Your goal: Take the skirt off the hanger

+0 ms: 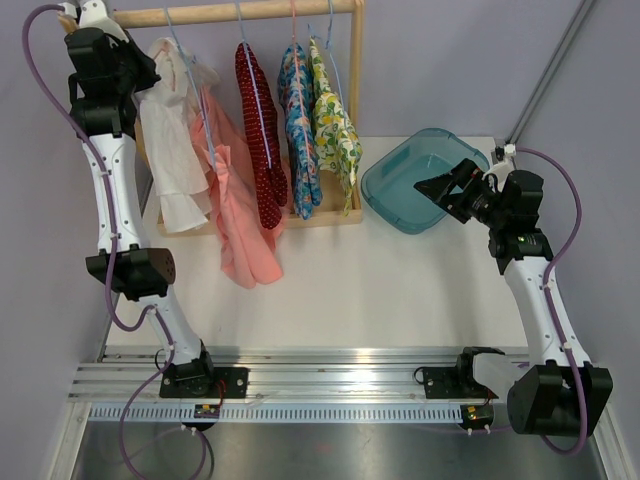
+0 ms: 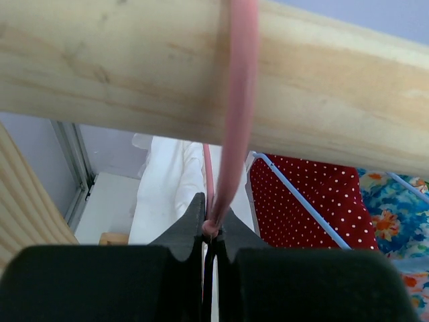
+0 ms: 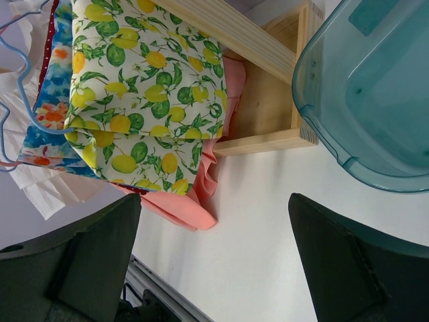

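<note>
We have barely begun — the left end effector point(image 2: 211, 227) is clamped on the pink hanger point(image 2: 236, 100) at the rod point(image 2: 100, 74), with the white skirt point(image 2: 167, 184) hanging on it just below, all removal ahead, while the right end effector point(image 3: 214, 208) stands apart.

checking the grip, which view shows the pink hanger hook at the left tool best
Left wrist: the pink hanger hook loops over the wooden rod and runs down into the shut left tool. Top external shows only that tool at the rod's left end, not the hook. Right wrist misses it.
</note>
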Controlling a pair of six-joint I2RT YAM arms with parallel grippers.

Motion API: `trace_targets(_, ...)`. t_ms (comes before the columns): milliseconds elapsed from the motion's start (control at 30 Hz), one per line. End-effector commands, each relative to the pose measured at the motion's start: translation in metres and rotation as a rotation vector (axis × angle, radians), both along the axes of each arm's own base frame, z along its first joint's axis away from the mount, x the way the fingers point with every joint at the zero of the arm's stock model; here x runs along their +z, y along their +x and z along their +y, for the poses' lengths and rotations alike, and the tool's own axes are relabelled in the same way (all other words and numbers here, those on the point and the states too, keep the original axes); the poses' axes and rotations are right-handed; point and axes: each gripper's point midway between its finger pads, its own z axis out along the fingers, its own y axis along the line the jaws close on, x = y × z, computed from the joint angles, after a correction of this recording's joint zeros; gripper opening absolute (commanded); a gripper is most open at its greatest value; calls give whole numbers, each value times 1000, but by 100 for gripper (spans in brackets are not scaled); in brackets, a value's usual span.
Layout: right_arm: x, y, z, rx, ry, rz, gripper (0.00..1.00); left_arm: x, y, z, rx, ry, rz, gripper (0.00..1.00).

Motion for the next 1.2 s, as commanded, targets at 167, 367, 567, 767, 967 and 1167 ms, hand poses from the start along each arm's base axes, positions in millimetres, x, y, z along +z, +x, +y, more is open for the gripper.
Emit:
trace_targets(167, 11, 4, 2, 7, -19, -51, 100, 66, -27, -8, 22, 18, -155, 0)
trace_targets(367, 25, 11, -3, -15, -52, -77, 100, 123, -70, -22, 12, 41, -294, 0)
trace_targets(567, 47, 16, -1, -1, -42, -108, 100, 154, -109, -28, 21, 32, -370, 0)
trace_targets(767, 92, 11, 19, 40, -123, -175, 99, 152, -138, -49, 23, 59, -365, 0)
trace_targets(967, 156, -5, 89, 169, -251, -268, 99, 136, -153, -66, 35, 59, -325, 0)
trace_targets(1167, 186, -51, 189, 413, -257, -321, 99, 83, -157, -69, 74, 49, -200, 0)
